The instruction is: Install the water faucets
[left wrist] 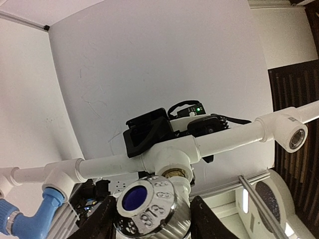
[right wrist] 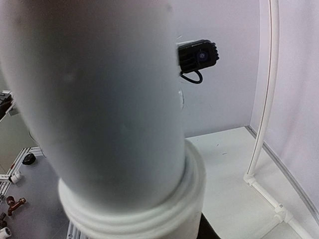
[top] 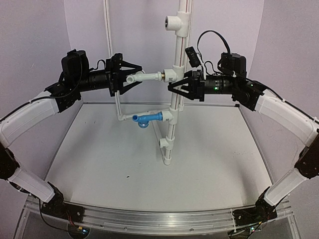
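Note:
The white faucet (top: 142, 77) sticks out sideways from the middle T fitting (top: 169, 75) on the upright white pipe (top: 173, 124), its stem in the brass-lined opening. My left gripper (top: 133, 77) is shut on its head. In the left wrist view the faucet's chrome head with a blue centre (left wrist: 149, 204) sits between my fingers (left wrist: 97, 224), under the fitting (left wrist: 172, 159). The blue faucet (top: 147, 119) sits in the lower fitting and also shows in the left wrist view (left wrist: 30, 219). My right gripper (top: 175, 88) is shut on the upright pipe, which fills the right wrist view (right wrist: 99, 109).
A top T fitting (top: 177, 22) has an open mouth facing left. A thin white pipe frame (top: 118, 107) stands at the back and also shows in the right wrist view (right wrist: 264, 99). A small black camera (top: 192, 56) hangs beside the pipe. Walls close in on both sides.

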Controlling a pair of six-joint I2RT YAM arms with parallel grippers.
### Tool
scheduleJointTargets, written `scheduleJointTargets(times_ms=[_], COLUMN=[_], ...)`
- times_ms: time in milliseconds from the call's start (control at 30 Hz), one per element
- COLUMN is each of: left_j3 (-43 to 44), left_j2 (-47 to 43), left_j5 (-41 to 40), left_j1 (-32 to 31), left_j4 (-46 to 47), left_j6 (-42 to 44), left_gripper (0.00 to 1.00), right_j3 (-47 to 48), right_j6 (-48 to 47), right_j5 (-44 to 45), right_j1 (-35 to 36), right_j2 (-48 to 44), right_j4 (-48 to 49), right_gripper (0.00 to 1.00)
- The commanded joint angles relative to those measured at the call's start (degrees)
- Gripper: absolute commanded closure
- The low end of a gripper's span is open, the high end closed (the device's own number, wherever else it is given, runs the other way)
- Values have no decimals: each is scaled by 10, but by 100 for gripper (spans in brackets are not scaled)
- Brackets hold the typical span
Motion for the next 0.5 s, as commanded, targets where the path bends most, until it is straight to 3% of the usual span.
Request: scheduleJointTargets(times_ms=[0,467], left_j3=[58,64], left_j2=[-14,-8], left_j5=[13,26], left_j1=[-3,-3], left_j4=[-31,-89], left_j6=[112,236], left_gripper=[58,72], right_j3=[8,17], right_j6=[57,72], right_j5=[-4,-32], right_j1=[-5,-4], right_j2=[-4,1], right_j4=[5,3], right_gripper=[100,100])
